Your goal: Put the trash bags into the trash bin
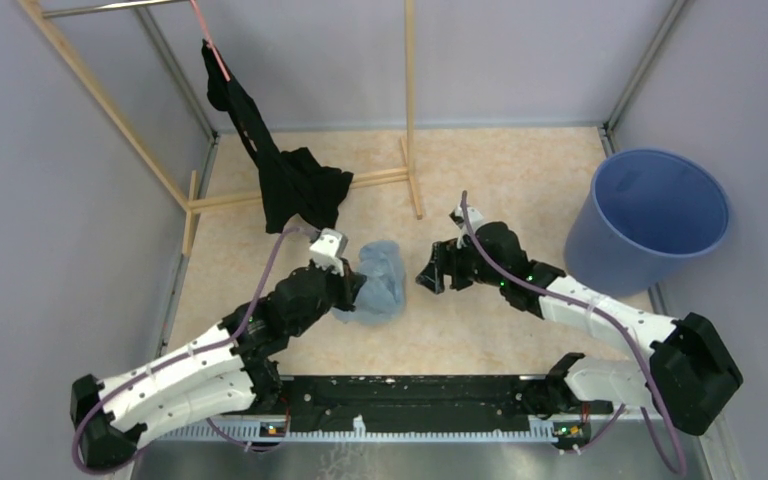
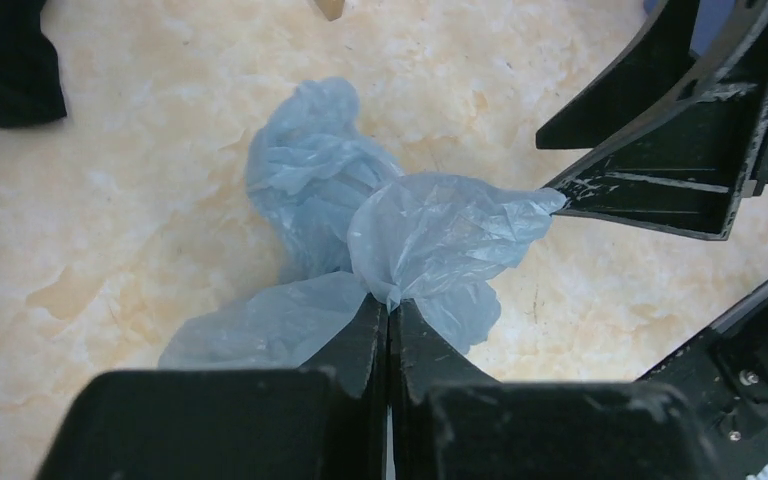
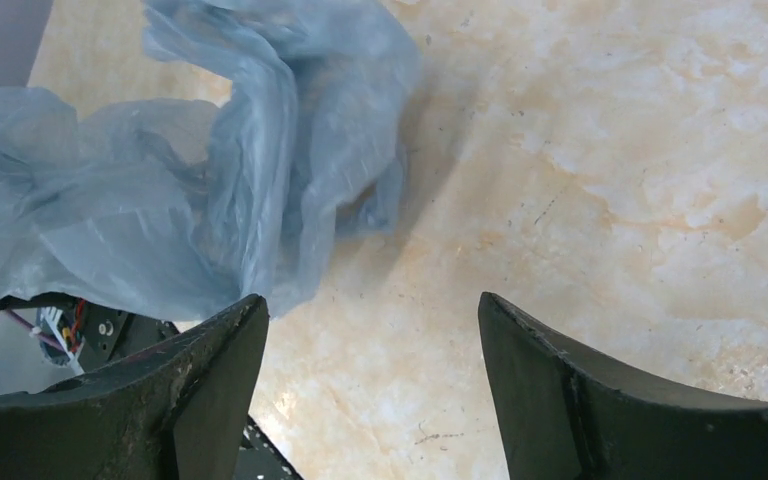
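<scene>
The pale-blue translucent trash bag (image 1: pixel 380 280) lies crumpled in the middle of the table. My left gripper (image 1: pixel 356 290) is shut on a pinch of its film; in the left wrist view the jaws meet on the bag (image 2: pixel 430 235) at its near edge (image 2: pixel 392 305). My right gripper (image 1: pixel 428 278) is open and empty just right of the bag. In the right wrist view the bag (image 3: pixel 190 170) fills the upper left, beside the gripper (image 3: pixel 372 305). The blue trash bin (image 1: pixel 650 220) stands at the far right, with nothing visible inside.
A black garment (image 1: pixel 290 180) hangs from a wooden rack (image 1: pixel 410 110) at the back left, its lower end on the table close to the left arm. Grey walls enclose the table. A black rail (image 1: pixel 410 395) runs along the near edge.
</scene>
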{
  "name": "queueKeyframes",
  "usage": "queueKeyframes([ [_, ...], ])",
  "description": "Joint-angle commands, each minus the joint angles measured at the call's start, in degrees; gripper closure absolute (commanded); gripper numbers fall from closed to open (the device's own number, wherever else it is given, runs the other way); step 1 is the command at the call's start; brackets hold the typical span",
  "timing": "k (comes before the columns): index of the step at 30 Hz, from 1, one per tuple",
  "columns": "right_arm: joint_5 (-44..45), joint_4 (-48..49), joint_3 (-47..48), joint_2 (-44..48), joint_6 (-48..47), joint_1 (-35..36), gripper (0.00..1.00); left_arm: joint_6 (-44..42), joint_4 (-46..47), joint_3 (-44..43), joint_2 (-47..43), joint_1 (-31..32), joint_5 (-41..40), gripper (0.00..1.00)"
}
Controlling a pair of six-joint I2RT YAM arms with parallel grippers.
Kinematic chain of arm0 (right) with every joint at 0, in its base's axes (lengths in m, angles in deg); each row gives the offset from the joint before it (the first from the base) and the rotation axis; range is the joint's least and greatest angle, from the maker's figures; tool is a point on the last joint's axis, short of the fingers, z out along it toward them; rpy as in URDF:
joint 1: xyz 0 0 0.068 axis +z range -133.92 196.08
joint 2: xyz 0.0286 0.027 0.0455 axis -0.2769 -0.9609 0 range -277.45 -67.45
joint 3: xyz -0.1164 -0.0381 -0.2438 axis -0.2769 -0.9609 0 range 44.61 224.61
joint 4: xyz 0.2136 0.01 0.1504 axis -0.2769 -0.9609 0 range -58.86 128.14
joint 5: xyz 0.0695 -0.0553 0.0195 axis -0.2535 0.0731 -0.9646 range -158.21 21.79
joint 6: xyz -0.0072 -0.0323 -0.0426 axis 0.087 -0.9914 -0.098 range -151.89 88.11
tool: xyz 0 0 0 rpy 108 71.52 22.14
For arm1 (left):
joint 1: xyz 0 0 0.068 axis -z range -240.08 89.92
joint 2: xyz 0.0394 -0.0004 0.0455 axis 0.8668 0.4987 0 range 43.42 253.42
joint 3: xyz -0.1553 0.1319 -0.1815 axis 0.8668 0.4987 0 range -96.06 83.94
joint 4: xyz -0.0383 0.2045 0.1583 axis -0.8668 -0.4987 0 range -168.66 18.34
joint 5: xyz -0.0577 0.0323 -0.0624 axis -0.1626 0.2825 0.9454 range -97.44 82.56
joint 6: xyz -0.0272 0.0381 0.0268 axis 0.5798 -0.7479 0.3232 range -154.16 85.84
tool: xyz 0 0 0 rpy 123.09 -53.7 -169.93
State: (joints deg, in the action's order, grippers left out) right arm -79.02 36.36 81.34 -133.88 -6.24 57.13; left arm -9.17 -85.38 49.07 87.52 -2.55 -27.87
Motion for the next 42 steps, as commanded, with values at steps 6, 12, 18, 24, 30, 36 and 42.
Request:
queueKeyframes([
  [6,-14.2,11.5,-1.7,-5.3,5.9,-1.9,0.20,8.0,7.1,7.6,-10.7,-5.7,7.9,1.00],
  [12,-17.0,24.0,-4.5,-12.2,12.0,1.4,0.22,12.2,8.1,10.0,-13.3,-5.7,5.7,1.00],
  [18,-17.5,31.6,-3.7,-19.4,14.0,3.1,0.76,14.4,9.6,11.9,-17.1,-5.8,5.9,1.00],
  [24,-17.2,34.4,-1.8,-24.2,13.7,4.2,0.62,16.2,11.2,13.8,-21.1,-5.8,4.9,1.00],
  [30,-17.3,40.4,-1.4,-26.9,15.7,4.5,0.49,17.4,14.1,15.6,-21.1,-5.8,5.3,1.00],
  [36,-18.1,49.1,0.8,-33.2,20.1,5.3,0.46,17.0,16.0,15.9,-20.8,-5.8,5.3,1.00],
  [42,-12.9,49.5,0.2,-33.2,19.7,5.3,0.86,17.1,14.0,15.4,-21.8,-5.8,3.0,1.00],
])
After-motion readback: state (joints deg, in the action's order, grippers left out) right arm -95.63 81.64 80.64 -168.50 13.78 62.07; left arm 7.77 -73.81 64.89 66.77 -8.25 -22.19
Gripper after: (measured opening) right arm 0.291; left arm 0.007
